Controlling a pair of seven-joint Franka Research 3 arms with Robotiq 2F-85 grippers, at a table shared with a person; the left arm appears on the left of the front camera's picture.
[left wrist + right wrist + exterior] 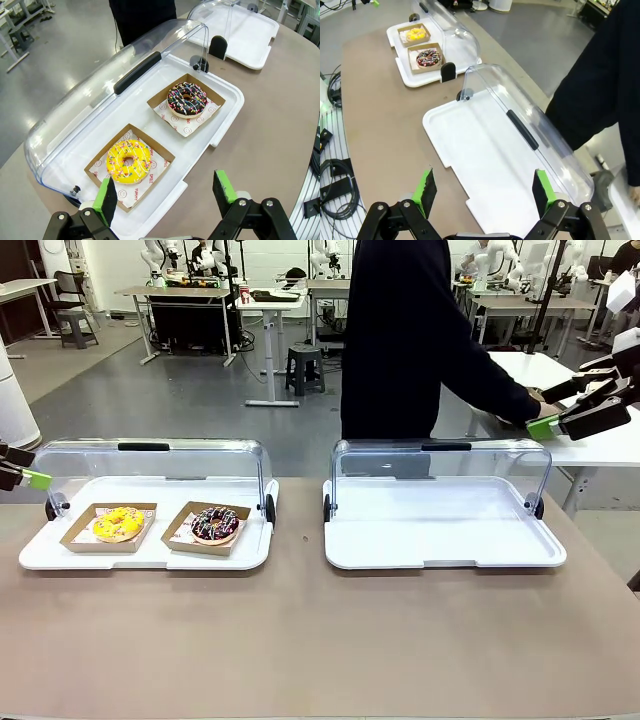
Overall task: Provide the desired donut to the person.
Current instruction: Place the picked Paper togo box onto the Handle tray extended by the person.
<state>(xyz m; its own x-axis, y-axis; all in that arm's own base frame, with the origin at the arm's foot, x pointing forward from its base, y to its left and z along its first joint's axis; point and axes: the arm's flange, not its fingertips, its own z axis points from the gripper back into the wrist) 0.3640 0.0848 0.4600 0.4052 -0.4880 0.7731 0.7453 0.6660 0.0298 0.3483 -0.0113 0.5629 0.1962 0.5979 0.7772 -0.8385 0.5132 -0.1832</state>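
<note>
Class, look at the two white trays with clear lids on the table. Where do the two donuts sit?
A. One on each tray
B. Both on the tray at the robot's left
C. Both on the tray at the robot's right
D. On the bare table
B: the yellow donut and the chocolate donut sit in cardboard holders on the left tray; the right tray holds nothing.

2 donuts (118,523) (215,523), 2 cardboard trays (84,538) (184,538), 2 lidded white display trays (140,558) (440,552), 1 person (400,340)
</note>
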